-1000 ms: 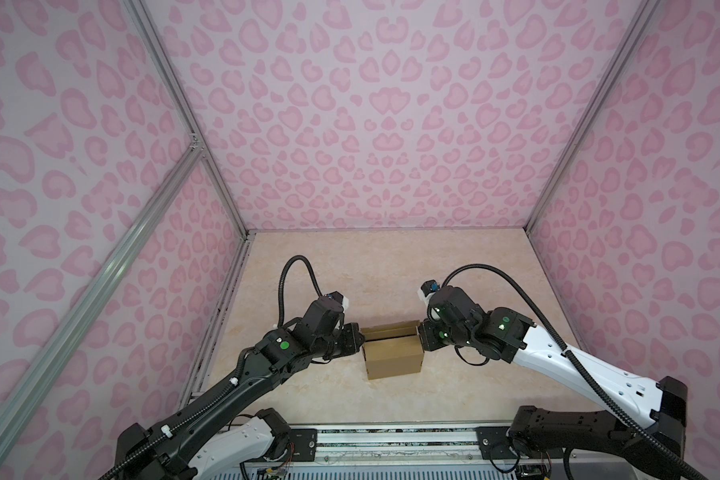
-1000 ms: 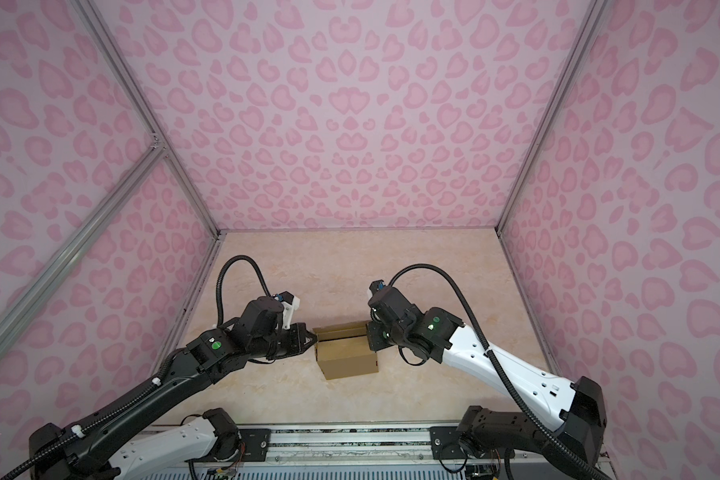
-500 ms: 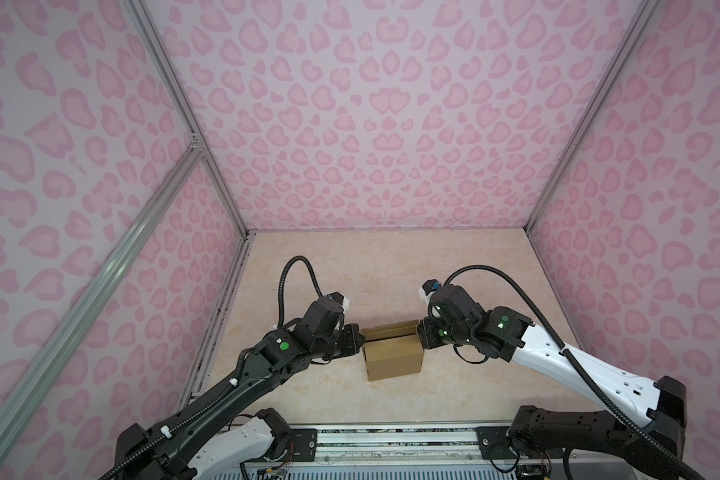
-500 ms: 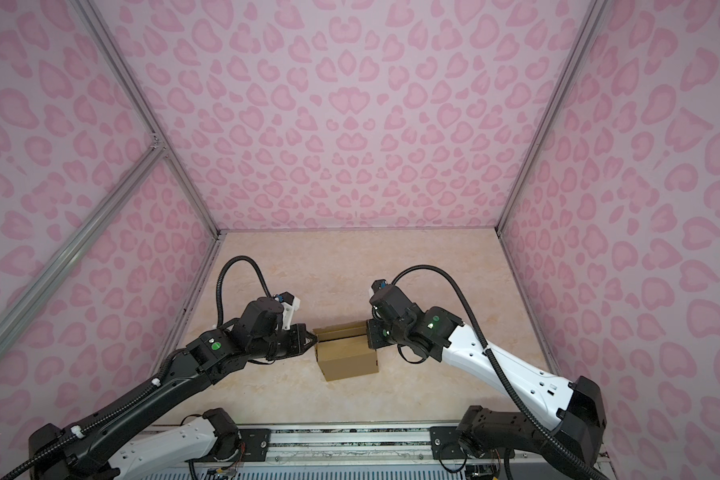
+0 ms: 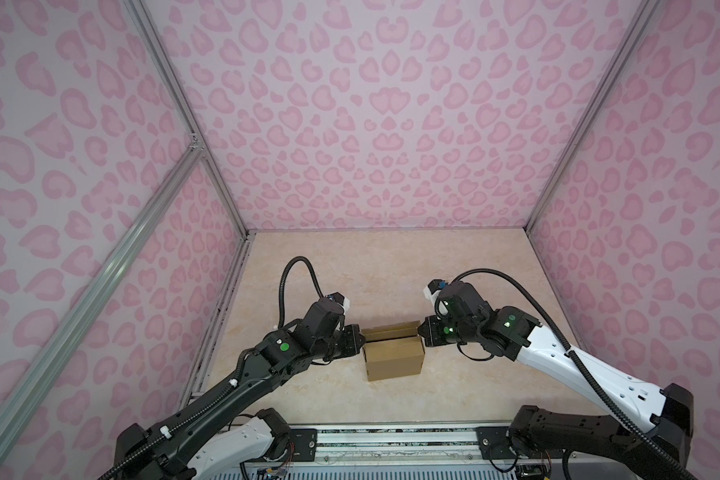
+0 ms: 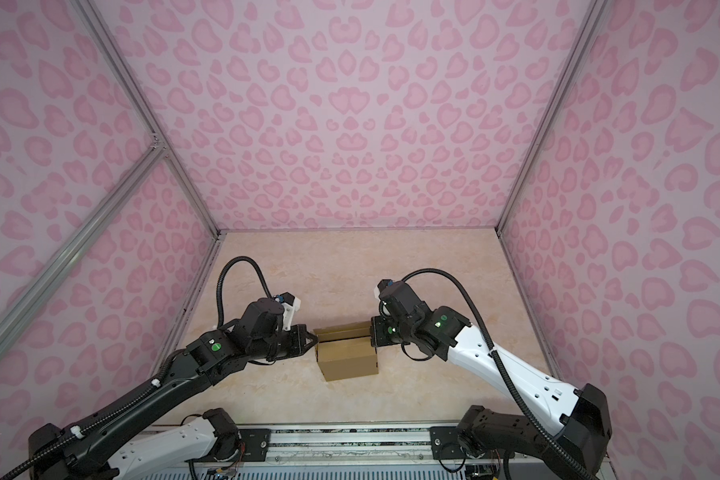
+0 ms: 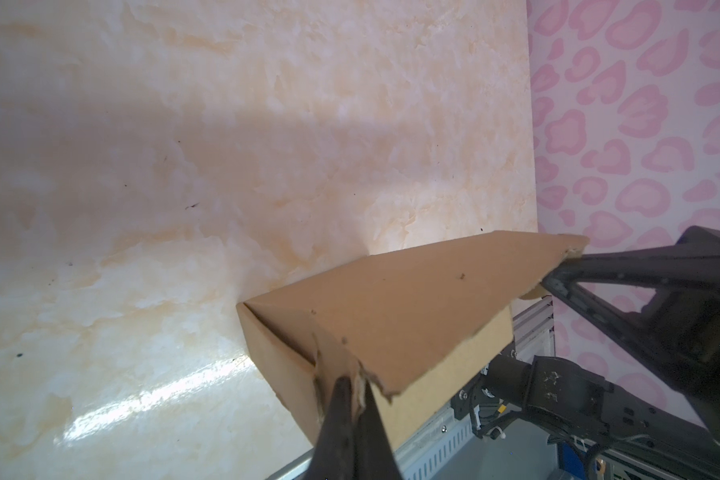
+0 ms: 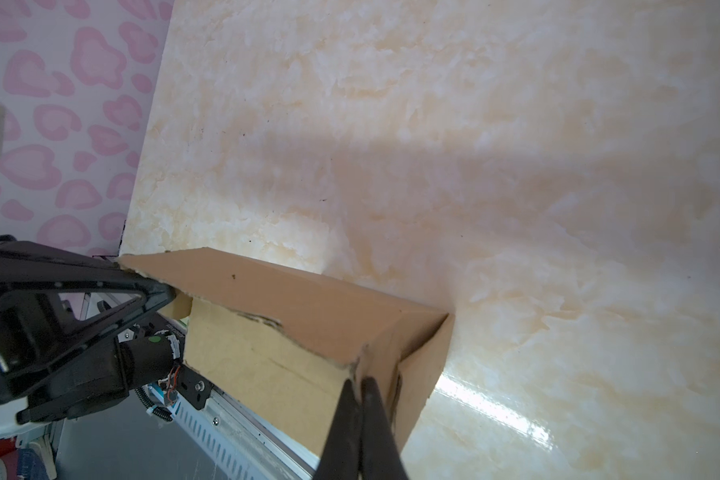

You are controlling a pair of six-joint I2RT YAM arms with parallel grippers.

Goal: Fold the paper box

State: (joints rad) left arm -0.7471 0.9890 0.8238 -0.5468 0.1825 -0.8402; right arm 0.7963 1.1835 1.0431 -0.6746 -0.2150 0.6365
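Arrangement seen in a top view. A brown paper box point(image 5: 395, 358) stands on the marbled beige bench point(image 5: 391, 270), nearer its front edge than its back. A flap along the box's far side does not lie flush. The left gripper point(image 5: 361, 340) meets the left end of that flap and the right gripper point(image 5: 420, 331) the right end, the fingers of each closed. Pink-patterned walls point(image 5: 371, 124) enclose three sides, and a metal rail point(image 5: 395, 436) spans the front.
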